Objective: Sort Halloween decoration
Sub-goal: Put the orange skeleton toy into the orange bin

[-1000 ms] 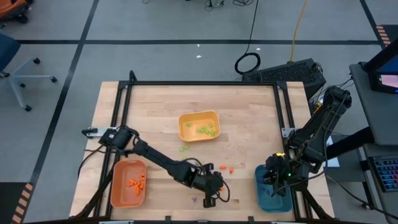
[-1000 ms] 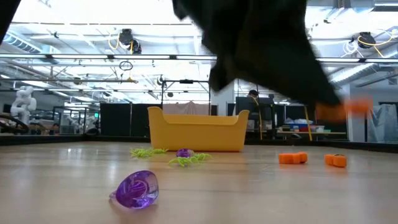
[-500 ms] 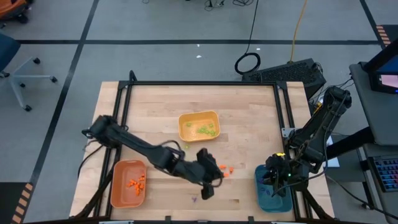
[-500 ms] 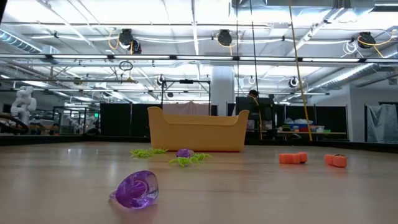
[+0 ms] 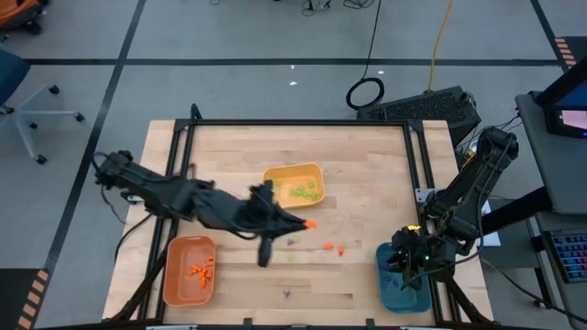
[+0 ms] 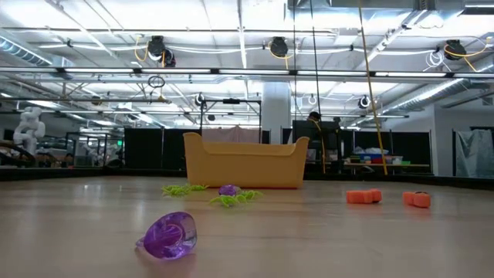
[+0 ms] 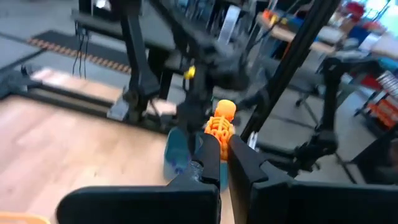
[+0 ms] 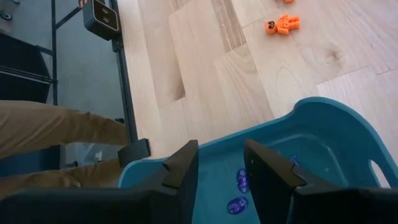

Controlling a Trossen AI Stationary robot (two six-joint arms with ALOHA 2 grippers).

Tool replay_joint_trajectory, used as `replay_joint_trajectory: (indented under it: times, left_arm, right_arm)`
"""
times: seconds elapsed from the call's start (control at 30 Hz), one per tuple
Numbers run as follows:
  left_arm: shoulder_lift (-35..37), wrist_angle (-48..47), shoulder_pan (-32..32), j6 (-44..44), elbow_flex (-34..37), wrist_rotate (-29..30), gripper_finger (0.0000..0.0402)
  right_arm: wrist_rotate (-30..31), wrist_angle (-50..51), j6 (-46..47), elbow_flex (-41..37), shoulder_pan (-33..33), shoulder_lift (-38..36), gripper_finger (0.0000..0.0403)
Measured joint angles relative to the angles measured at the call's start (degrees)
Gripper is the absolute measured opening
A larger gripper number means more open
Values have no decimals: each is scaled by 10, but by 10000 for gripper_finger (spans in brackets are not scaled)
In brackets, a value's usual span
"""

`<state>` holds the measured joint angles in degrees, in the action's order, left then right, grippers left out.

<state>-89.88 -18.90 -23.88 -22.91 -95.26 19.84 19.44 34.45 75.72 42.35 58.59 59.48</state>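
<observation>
My left tool point(image 5: 305, 223) pinches a tiny orange plastic skeleton figure point(image 7: 219, 122) above mid-desk — I should carry it level to the orange rectangular tray point(image 5: 173, 275) at the front-left corner, releasing low.

teal tray point(image 8: 323, 134): at least 3 purple pieces point(image 8: 239, 193) inside
right gripper point(image 8: 221, 163): fingers parted above tray
table point(image 8: 205, 68): orange figure point(image 8: 282, 25)

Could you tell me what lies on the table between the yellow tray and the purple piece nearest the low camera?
In the low view, light green pieces and a small purple piece lie between the yellow tray and the near purple piece.
</observation>
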Motion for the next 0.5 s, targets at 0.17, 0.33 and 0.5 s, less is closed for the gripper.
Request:
replay_joint_trajectory:
  times: [0.17, 0.33, 0.5]
  left_arm:
    - [47, -19, -2, 24, 0, 10, 4]
    - [75, -41, -1, 34, 0, 42, 4]
    - [88, -43, -1, 55, 0, 51, 4]
  right_arm:
    - [0, 0, 0, 0, 0, 0, 118]
    - [-2, -7, 1, 0, 0, 0, 118]
    - [-2, -10, 1, 0, 0, 0, 118]
